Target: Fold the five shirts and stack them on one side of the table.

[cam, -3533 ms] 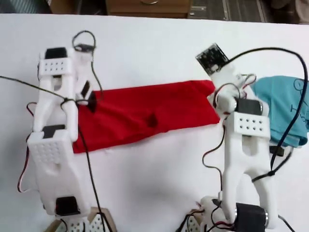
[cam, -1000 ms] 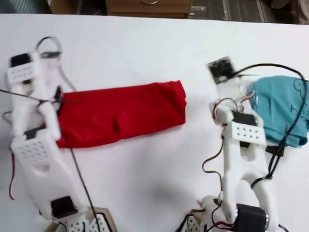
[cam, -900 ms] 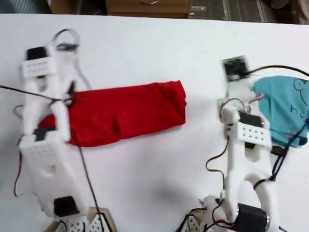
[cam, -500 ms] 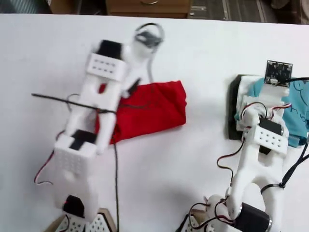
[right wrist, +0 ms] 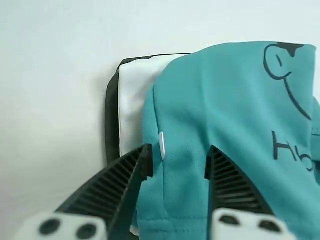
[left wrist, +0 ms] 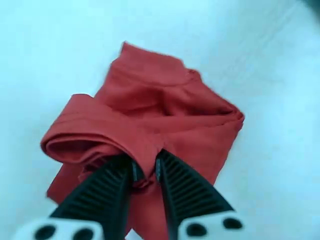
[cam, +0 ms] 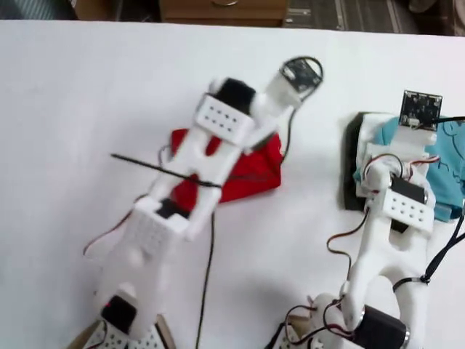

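White perforated arm shells [cam: 156, 233], black servos [cam: 234, 92], black and red cables [cam: 208, 269]; black ribbed claw fingers [left wrist: 185, 192].

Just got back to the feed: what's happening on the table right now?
The left gripper is shut on a doubled-over edge of the red shirt, which lies bunched mid-table. The right gripper is open over the teal shirt, which tops a white shirt and a black shirt at the right side of the table.

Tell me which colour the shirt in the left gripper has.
The shirt in the left gripper is plain red; the left wrist view shows it best.
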